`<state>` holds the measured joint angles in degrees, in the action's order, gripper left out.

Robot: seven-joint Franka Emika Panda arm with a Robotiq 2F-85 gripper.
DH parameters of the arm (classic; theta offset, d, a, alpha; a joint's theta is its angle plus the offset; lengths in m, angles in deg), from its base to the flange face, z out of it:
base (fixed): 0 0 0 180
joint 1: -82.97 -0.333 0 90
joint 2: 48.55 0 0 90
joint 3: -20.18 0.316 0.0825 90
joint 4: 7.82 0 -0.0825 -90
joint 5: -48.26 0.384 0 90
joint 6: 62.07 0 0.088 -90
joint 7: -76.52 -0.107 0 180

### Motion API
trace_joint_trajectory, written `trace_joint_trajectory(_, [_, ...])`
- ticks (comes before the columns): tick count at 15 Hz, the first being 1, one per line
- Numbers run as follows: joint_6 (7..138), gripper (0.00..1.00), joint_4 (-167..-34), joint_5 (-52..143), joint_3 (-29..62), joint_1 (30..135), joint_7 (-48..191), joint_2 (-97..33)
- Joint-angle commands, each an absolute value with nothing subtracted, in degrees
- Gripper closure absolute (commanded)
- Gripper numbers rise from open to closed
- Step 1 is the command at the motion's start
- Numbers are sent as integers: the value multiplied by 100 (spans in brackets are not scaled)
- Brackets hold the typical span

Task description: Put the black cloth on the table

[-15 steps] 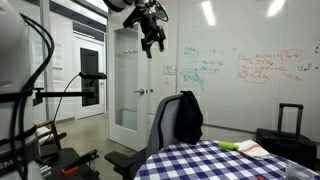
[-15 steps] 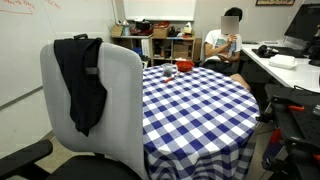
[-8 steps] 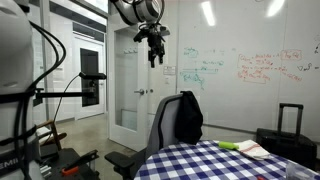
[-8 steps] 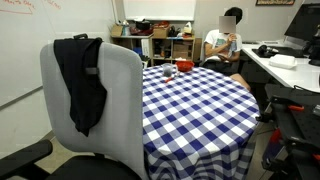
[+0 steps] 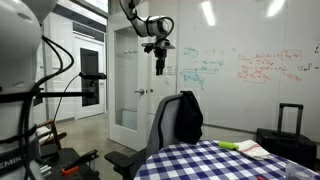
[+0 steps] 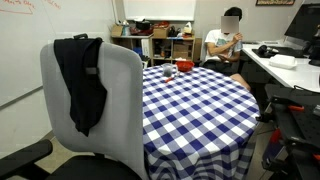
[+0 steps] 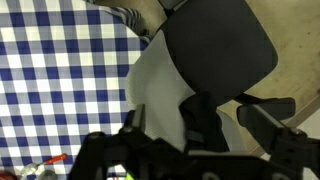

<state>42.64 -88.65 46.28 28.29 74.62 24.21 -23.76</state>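
While the arm is dropping from the ceiling corner, the gripper [image 5: 159, 62] is now hanging lower and further toward 3 o'clock than a second ago, closing on the spot at 12 o'clock above the chair [image 5: 165, 128]. That is putting it on approach only; nothing is being carried. In the wrist view its jaws are appearing spread wide and empty, though in the exterior view it is too small to confirm.

The black cloth [image 6: 80, 85] is still hanging over the top of the chair back, lying at 9 o'clock from the checked table [image 6: 195, 105], untouched. In the wrist view it is showing as a dark fold [image 7: 200, 112] on the pale backrest, with the table at 9 o'clock.

By my judgement, the descent is going to need to continue to the backrest's top edge before any pinch is possible, then a lift high enough to clear the chair.

A seated person [image 6: 225, 40] is sitting at 12 o'clock beyond the table, well apart. A red object [image 6: 168, 70], a green item and a white towel are occupying the far cloth-covered surface, leaving the near side free.
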Motion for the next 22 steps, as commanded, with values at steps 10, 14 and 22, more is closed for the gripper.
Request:
trace_joint_trajectory(10, [3248,0,-5500,5052,2036,7397,1122,94])
trace_joint_trajectory(14, [2871,0,-4871,5528,2203,7663,1234,541])
trace_joint_trajectory(22, [2701,0,-4297,5735,2266,7735,1051,991])
